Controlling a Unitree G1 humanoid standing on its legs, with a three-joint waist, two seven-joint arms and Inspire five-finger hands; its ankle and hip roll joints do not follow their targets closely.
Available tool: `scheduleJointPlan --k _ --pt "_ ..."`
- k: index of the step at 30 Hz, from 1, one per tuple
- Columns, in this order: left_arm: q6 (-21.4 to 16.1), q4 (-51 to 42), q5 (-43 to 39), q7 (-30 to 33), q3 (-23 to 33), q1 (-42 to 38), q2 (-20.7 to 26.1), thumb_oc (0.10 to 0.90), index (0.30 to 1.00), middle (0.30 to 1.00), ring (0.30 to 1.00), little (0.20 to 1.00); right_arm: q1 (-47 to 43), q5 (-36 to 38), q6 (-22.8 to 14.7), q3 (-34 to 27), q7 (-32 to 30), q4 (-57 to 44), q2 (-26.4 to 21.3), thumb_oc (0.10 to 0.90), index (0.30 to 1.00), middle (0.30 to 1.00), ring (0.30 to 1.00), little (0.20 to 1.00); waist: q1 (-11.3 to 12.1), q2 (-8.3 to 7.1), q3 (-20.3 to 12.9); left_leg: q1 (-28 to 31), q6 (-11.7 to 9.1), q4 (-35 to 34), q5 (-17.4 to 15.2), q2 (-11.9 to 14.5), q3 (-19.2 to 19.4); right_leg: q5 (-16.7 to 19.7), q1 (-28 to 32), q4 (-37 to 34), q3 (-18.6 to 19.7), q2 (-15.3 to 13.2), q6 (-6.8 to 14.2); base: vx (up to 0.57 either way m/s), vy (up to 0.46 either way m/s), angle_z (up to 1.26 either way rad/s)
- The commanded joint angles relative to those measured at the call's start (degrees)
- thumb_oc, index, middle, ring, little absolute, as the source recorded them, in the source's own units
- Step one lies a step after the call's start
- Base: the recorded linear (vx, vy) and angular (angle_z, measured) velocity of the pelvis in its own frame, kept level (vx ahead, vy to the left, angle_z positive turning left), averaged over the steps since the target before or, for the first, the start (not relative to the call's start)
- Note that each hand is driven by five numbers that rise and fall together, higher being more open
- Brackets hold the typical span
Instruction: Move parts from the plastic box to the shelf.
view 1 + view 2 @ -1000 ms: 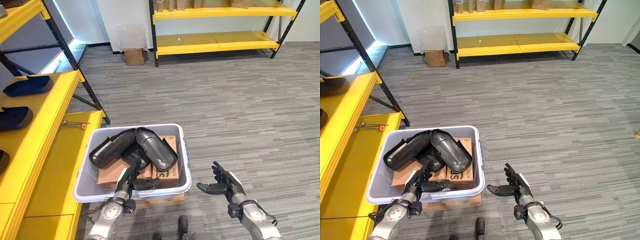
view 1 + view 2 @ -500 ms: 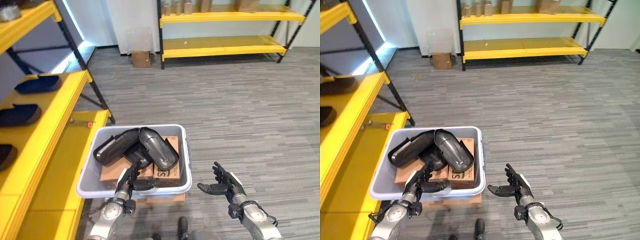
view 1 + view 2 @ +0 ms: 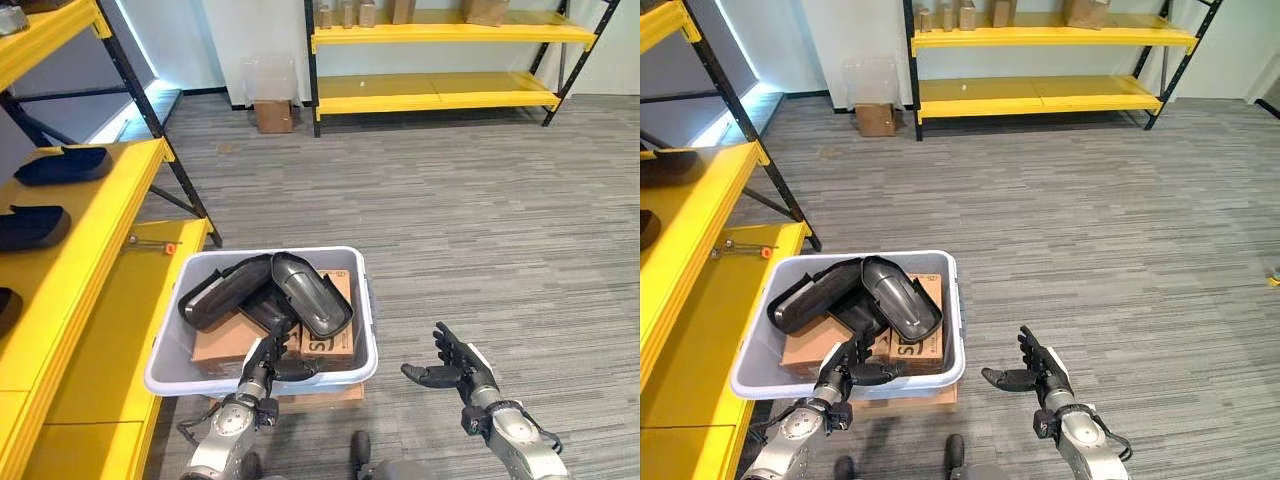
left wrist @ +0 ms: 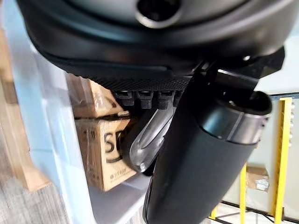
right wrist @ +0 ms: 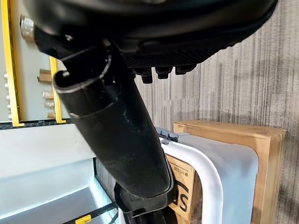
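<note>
Three black parts [image 3: 265, 292] atop cardboard boxes [image 3: 328, 343] in plastic box [image 3: 165, 352].

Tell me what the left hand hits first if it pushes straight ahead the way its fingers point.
Most likely the black parts piled in the plastic box: the left hand sits at the box's near rim, fingers open and aimed inward over the cardboard boxes. Depth is unclear, so it may graze those first.

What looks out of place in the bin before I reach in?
Nothing spilled. The black parts lie crisscrossed atop cardboard boxes in the plastic box, one tilted against another. Both robot hands, left and right, hold nothing.
</note>
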Motion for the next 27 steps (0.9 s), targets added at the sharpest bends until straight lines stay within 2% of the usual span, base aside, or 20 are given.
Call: scheduleJointPlan --k 1,5,9,12,18,19,20,25,27 --pt "-4.9 -6.0 1.3 -0.2 2.8 -1.4 3.2 0.9 1.0 1.0 1.0 1.0 -3.6 0.7 -4.5 0.0 1.1 -3.4 0.0 0.9 1.0 1.0 1.0 1.0 1.9 -2.14 -3.6 -1.4 1.3 1.7 -1.5 -2.2 1.6 -9.3 7.3 4.3 4.7 -12.9 10.4 0.07 0.205 -0.09" --pt "-5.2 -6.6 1.3 0.3 2.9 -2.6 4.4 0.9 1.0 1.0 1.0 1.0 -4.9 -1.5 -4.3 0.3 1.1 -3.8 0.2 0.9 1.0 1.0 1.0 1.0 2.4 -3.34 -4.1 -1.4 3.2 3.3 -4.8 -4.9 4.3 -6.4 5.5 3.9 6.7 -15.9 13.1 0.06 0.239 -0.37" --pt "-5.3 -6.0 2.1 0.1 3.7 -2.5 5.1 0.9 1.0 1.0 1.0 1.0 -4.9 -3.6 -4.8 -0.8 1.6 -7.1 -0.7 0.9 1.0 1.0 1.0 1.0 2.2 -4.49 -4.8 0.4 4.3 1.6 -6.0 -6.3 6.3 -3.7 4.5 3.1 7.6 -17.4 14.8 0.06 0.127 -0.41" --pt "-5.3 -6.4 2.5 -0.7 4.6 -2.0 5.2 0.9 1.0 1.0 1.0 1.0 -4.8 -6.4 -5.8 -3.4 1.6 -10.8 -3.1 0.9 1.0 1.0 1.0 1.0 1.8 -4.94 -5.2 1.2 4.2 0.9 -6.0 -6.4 6.1 -3.4 5.3 2.4 6.7 -17.6 14.9 0.06 0.016 0.0" --pt "-5.2 -6.3 2.8 -1.5 5.1 -1.2 5.1 0.9 1.0 1.0 1.0 1.0 -6.4 -11.1 -6.7 -4.9 1.8 -13.9 -7.1 0.9 1.0 1.0 1.0 1.0 2.1 -5.23 -5.5 1.7 3.8 0.1 -5.4 -5.9 5.8 -3.9 6.1 1.7 5.8 -17.2 14.8 0.03 -0.017 0.12" --pt "-5.3 -6.2 2.9 -1.9 5.3 -0.9 5.1 0.9 1.0 1.0 1.0 1.0 -7.1 -13.1 -6.7 -5.2 1.9 -14.9 -8.4 0.9 1.0 1.0 1.0 1.0 2.2 -5.26 -5.5 1.8 3.6 -0.1 -5.1 -5.7 5.7 -4.1 6.2 1.6 5.5 -17.1 14.7 0.02 -0.059 0.08" --pt "-5.2 -6.0 3.2 -2.6 5.3 -0.8 5.7 0.9 1.0 1.0 1.0 1.0 -10.0 -17.3 -6.7 -5.7 1.2 -14.8 -12.6 0.9 1.0 1.0 1.0 1.0 2.6 -5.32 -5.2 1.6 3.0 -0.3 -4.5 -5.0 5.4 -4.7 6.4 1.3 4.9 -16.5 14.3 0.03 -0.078 0.09" --pt "-5.2 -6.2 2.7 -3.2 4.5 -1.3 6.3 0.9 1.0 1.0 1.0 1.0 -17.0 -23.0 -6.0 -2.7 1.0 -14.6 -18.3 0.9 1.0 1.0 1.0 1.0 3.5 -5.1 -4.0 0.9 2.3 -0.3 -3.6 -4.0 4.8 -5.6 6.6 1.0 3.9 -15.7 13.6 0.0 -0.062 0.07" --pt "-5.2 -6.0 2.6 -3.2 4.2 -1.5 6.4 0.9 1.0 1.0 1.0 1.0 -18.7 -23.8 -6.0 -1.7 0.9 -14.2 -19.1 0.9 1.0 1.0 1.0 1.0 3.7 -5.04 -3.6 0.6 2.1 -0.1 -3.4 -3.8 4.6 -5.8 6.4 1.1 3.7 -15.5 13.4 -0.03 -0.047 0.09"
